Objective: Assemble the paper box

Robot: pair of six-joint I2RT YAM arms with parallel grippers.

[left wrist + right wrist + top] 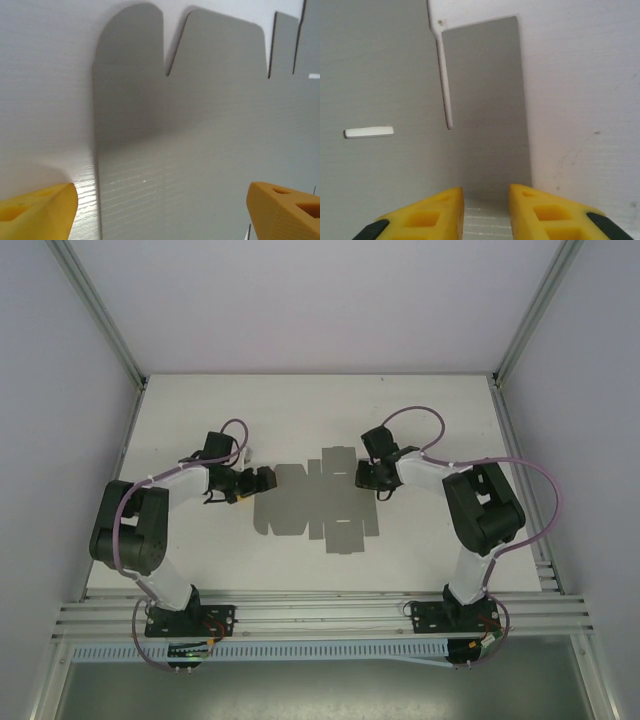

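The paper box [310, 505] is a flat grey die-cut sheet with flaps and tabs, lying in the middle of the white table [420, 410]. My left gripper [262, 480] is low at the sheet's left end. In the left wrist view the sheet [200, 125] runs under the left gripper [162, 205], whose yellow fingers [45, 210] stand wide apart across its edge. My right gripper [365, 475] is at the sheet's right end. In the right wrist view its jaws [486, 200] stand a narrow gap apart over a rectangular flap [485, 90], with nothing pinched between them.
Aluminium rails [320, 612] run along the near edge by both arm bases. White walls and slanted frame posts [100, 315] close in the table on the left, right and back. A thin slot [369, 132] is cut in the sheet.
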